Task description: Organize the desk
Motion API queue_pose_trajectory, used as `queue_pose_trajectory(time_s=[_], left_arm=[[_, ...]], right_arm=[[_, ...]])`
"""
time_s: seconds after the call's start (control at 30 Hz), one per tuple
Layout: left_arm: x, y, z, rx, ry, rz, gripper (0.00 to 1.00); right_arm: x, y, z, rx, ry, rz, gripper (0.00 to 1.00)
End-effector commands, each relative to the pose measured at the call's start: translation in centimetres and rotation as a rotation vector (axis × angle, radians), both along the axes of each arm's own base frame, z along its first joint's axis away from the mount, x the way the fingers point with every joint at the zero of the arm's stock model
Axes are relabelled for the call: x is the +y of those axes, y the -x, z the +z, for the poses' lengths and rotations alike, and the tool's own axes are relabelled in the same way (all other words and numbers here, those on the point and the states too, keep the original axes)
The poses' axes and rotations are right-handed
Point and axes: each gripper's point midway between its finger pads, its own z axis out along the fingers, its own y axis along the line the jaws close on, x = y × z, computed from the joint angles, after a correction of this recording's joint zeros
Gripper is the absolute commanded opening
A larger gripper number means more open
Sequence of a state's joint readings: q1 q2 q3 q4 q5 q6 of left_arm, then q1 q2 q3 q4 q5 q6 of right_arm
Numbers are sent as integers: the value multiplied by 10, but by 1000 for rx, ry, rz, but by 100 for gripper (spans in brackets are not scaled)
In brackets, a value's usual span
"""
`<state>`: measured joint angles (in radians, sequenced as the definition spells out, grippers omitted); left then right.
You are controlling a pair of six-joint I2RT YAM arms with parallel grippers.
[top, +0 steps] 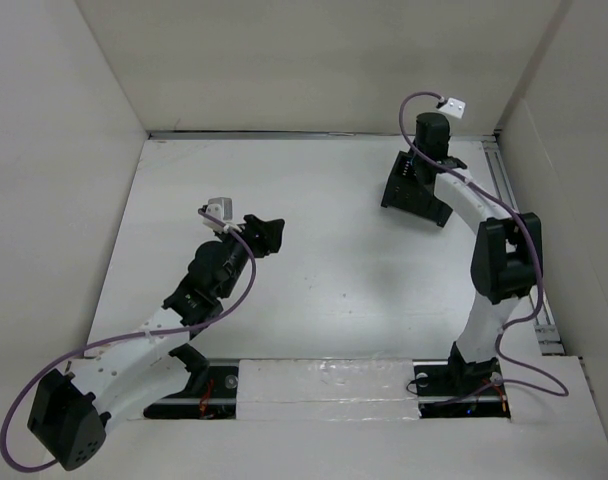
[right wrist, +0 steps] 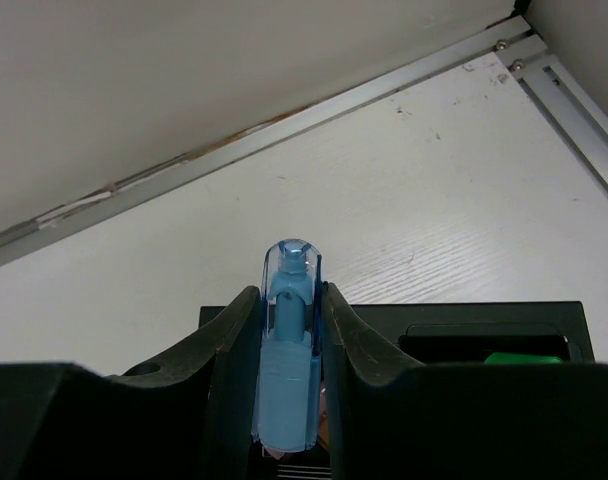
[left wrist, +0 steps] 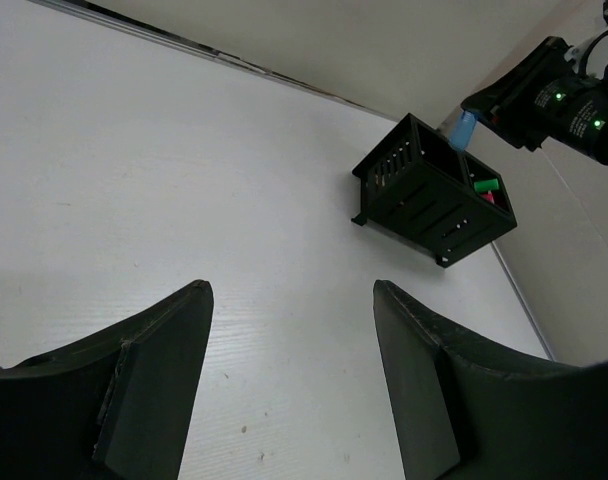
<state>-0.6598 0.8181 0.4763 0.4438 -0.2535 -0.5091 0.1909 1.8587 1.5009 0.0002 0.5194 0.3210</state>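
The right tool [right wrist: 287, 292] is looking like matt black plastic, and the blue pen [right wrist: 287, 390] clamped in it is showing a clear, glossy plastic cap. Just under that tool, the box [right wrist: 484, 325] is looking matt black too. Beyond it the surface [right wrist: 404, 200] is appearing matt white with a faint grain, and the rail [right wrist: 284, 135] is gleaming like bare metal. The left tool [left wrist: 292, 300] is showing dull, slightly dusty black plastic.
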Motion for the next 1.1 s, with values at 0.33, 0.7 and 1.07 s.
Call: queue_pose_trajectory(time_s=[0.33,0.7,1.07], left_arm=[[-4,-3,29,-62,30,-6,62],[5,0,33,-94,46,22,65],[56,10,42,-59,152,244,65]], right_arm=[[6,14,11,-31,72,-30,64],[89,111,86,-193,-100,257,35],[208,311,67,-184,-175,936,5]])
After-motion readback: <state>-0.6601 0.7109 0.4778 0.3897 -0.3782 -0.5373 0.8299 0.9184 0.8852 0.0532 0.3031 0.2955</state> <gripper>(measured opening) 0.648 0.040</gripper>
